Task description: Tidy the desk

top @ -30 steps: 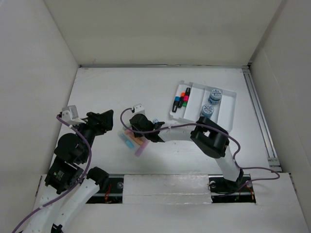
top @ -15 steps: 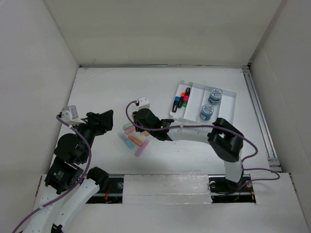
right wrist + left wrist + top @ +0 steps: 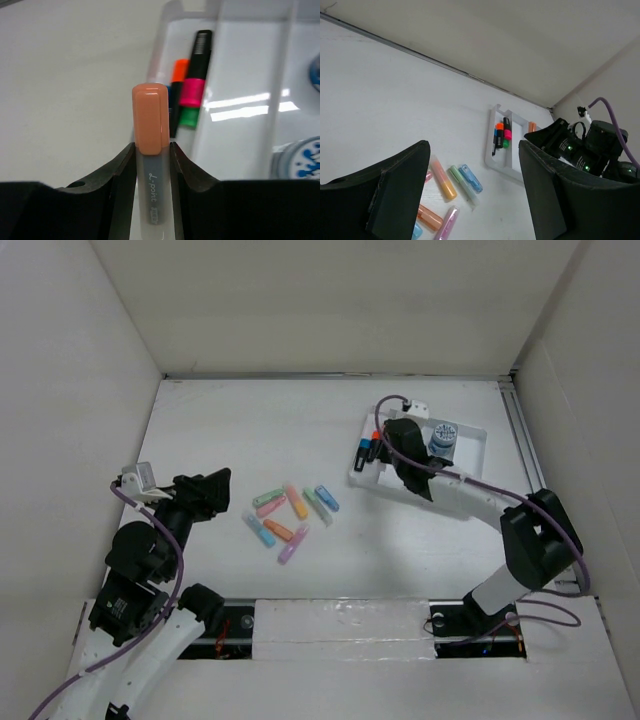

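Observation:
The desk (image 3: pixel 230 430) is a flat white tabletop. Several pastel highlighters (image 3: pixel 290 512) lie loose near its front middle; they also show in the left wrist view (image 3: pixel 451 182). My right gripper (image 3: pixel 392 445) is shut on an orange-capped highlighter (image 3: pixel 150 120) with a clear grey body. It holds the highlighter above the left edge of the white compartment tray (image 3: pixel 468 468). Several markers (image 3: pixel 195 82) lie in the tray's left compartment. My left gripper (image 3: pixel 205 490) is open and empty, left of the loose highlighters (image 3: pixel 472 200).
A blue-and-white round roll (image 3: pixel 442 438) sits in a middle compartment of the tray, and one shows in the right wrist view (image 3: pixel 300 160). A metal rail (image 3: pixel 530 470) runs along the desk's right edge. White walls close in the left, back and right sides.
My right gripper has lifted the orange-capped highlighter from the loose pile and carried it right and back to the tray. The left arm has barely moved.

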Tool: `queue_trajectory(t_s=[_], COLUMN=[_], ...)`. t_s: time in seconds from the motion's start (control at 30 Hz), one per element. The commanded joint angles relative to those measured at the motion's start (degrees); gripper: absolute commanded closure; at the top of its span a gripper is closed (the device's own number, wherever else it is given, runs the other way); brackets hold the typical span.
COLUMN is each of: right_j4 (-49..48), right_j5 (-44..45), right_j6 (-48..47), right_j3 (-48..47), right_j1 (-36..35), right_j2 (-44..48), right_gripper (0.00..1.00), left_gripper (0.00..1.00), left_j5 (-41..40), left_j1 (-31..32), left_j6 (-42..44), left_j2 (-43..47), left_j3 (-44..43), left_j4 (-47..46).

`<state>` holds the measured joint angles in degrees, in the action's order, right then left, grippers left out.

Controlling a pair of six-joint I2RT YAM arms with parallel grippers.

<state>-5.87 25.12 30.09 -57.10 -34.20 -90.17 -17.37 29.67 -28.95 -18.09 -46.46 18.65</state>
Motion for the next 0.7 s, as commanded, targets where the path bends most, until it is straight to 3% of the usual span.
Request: queue_trajectory(t_s=[0.0,0.23,0.4,0.57,0.63,0.67], right_j4=[1.2,2.4,5.4,7.4,4.7,3.9], right_j5=[-0.9,-5.4,-5.5,-4.5,-6.2,-6.5], right_j6=[2.7,1.8,1.2,-0.5,-1.7,-2.0], right_j3=[1.6,-3.4,-8.8,-7.9,-6.0,-3.4], right_j1=[5.1,13.1,14.7,12.1,9.8,6.7], right_j2=[2.4,-5.0,-7.8,-1.3,1.2,3.1], right_gripper=[0.81,0.79,0.6,0.43,0.46,0.54], left_gripper=[0.32,0.32,0.32,0.32,0.32,0.32], left_j5=[0.7,0.8,0.5,0.5,0.7,0.7], left_j1=[0.1,0.1,0.1,0.1,0.1,0.1], left_j6=[0.7,0.8,0.8,0.8,0.8,0.8], left_j2=[0.2,-0.4,-1.2,-1.8,-1.8,-1.9], left_j3=[0.6,0.6,0.5,0.5,0.6,0.5], left_j4=[-2.3,-2.5,-2.5,-2.6,-2.6,-2.7])
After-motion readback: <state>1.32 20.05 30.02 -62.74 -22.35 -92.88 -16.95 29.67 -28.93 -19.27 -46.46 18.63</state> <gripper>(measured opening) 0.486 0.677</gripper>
